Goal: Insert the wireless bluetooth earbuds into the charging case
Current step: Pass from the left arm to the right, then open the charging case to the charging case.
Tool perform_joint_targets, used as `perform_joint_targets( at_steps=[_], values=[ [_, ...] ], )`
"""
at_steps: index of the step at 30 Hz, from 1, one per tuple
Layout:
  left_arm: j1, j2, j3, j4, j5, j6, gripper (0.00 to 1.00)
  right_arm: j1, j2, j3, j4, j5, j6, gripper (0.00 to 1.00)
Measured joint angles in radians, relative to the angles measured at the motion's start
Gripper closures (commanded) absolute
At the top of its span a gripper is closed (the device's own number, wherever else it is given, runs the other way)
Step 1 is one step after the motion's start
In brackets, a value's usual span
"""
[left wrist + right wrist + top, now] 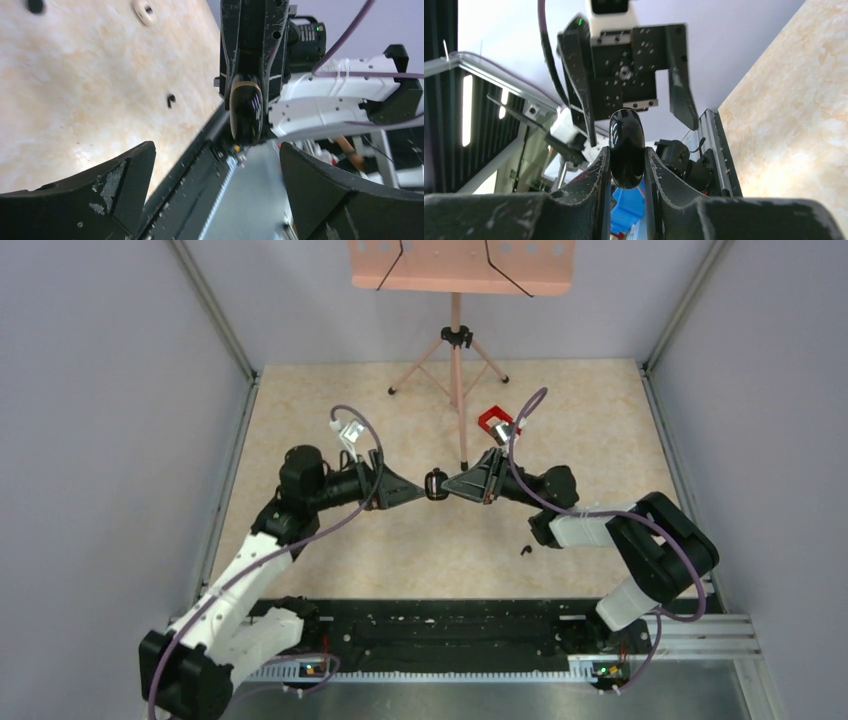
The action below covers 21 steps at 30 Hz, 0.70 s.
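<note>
Above the table [420,560], the left arm [255,555] and the right arm [640,540] reach inward, forearms roughly level, tips facing each other in mid-air. The left arm's jaws stand wide apart and hold nothing. The right arm's jaws are clamped on the charging case [626,150], whose rounded end sticks out past their tips toward the left jaws. One earbud [525,551] lies on the table below the right jaws.

One charging case [436,484]. One earbud [525,551] in plain sight. Two grippers: the left gripper [215,150] and the right gripper [626,155]. One pink music stand [460,265] on one tripod [455,350].
</note>
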Motion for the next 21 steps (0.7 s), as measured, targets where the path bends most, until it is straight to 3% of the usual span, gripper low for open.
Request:
perform_joint_targets(
  at_steps=[3, 6, 11, 21],
  values=[
    [-0.013, -0.175, -0.133, 0.111, -0.148, -0.055, 0.01, 0.000, 0.000, -0.019, -0.002, 0.054, 0.009, 1.00],
    [-0.022, -0.243, -0.151, 0.143, -0.199, -0.051, 0.01, 0.000, 0.000, -0.044, -0.008, 0.113, 0.025, 1.00],
    [-0.040, -0.144, -0.069, 0.152, -0.189, -0.022, 0.03, 0.001, 0.001, -0.057, -0.017, 0.163, 0.049, 1.00],
    [-0.046, -0.040, -0.076, 0.220, -0.162, -0.098, 0.28, 0.015, 0.001, -0.056, -0.047, 0.177, 0.048, 1.00]
  ],
)
